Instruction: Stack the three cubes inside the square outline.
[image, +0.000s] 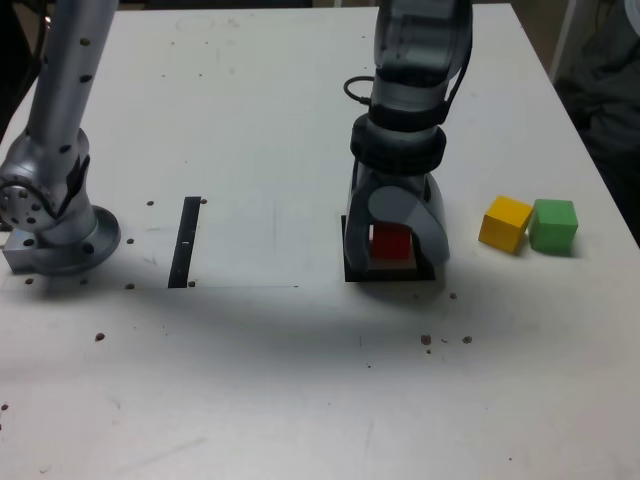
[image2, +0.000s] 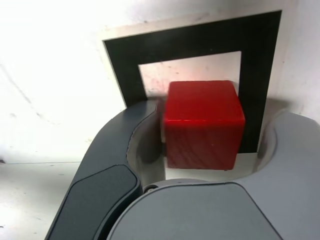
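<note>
The red cube (image2: 202, 122) is seen sitting on the bench (image: 300, 380) within the square outline (image2: 190, 42), and the first placement can be judged done. The gripper (image: 398, 250) is lowered straight over it, and its fingers (image2: 107, 175) are parted wider than the cube: in the wrist view a gap is visible on each side, so nothing appears to be clamped, though contact on the side nearer the exterior view's left cannot quite be ruled out. The cube is set toward one side of the white centre, and one lower edge seems to overlap the black border; its faces are turned only slightly from the frame's sides. No long axis can be given, the block being equal on every side, and it rests flat, top face level. Two cubes are left to be stacked: the yellow cube (image: 505, 223) and the green cube (image: 553, 224) lie side by side, just touching or nearly so, well apart from the outline toward the exterior view's right. A black strip (image: 186, 242) is seen toward the left, unused.
</note>
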